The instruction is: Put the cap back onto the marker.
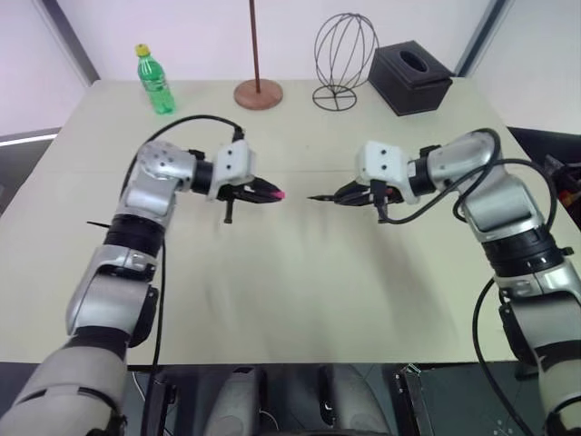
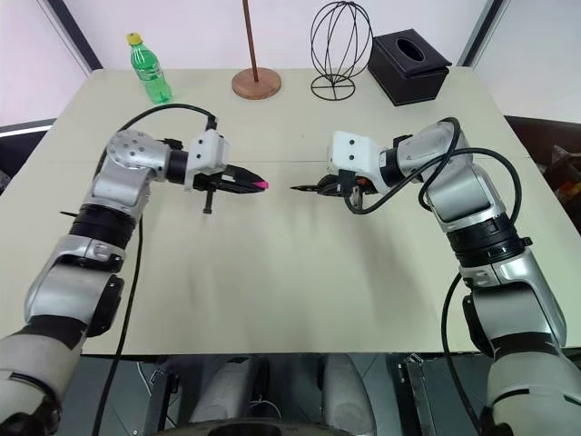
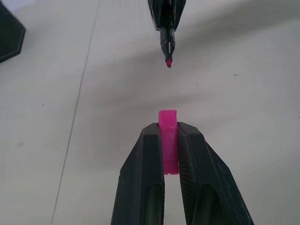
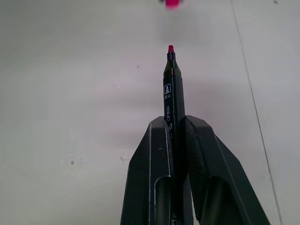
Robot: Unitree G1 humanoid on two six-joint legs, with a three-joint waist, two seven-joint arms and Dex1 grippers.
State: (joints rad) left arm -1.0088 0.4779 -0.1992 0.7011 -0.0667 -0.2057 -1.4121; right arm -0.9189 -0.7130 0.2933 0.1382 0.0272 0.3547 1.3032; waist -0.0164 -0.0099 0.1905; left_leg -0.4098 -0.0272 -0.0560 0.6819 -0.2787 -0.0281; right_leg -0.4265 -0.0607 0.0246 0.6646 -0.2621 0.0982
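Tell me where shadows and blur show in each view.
Left eye view: soft shadows lie on the table below both arms. Left wrist view: the cap in the left claw is sharp, and a broad grey shadow crosses the table. Right wrist view: the marker is sharp, the pink cap beyond it blurred.

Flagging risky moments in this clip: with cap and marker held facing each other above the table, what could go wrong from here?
1. The left claw pinches the small pink cap with little sticking out; a push from the marker could slide it back or tilt it.
2. Marker tip and cap are still apart; a slight misalignment could smear ink on the cap rim.
3. The right claw holds the marker low, so its long free end may pivot under pressure.
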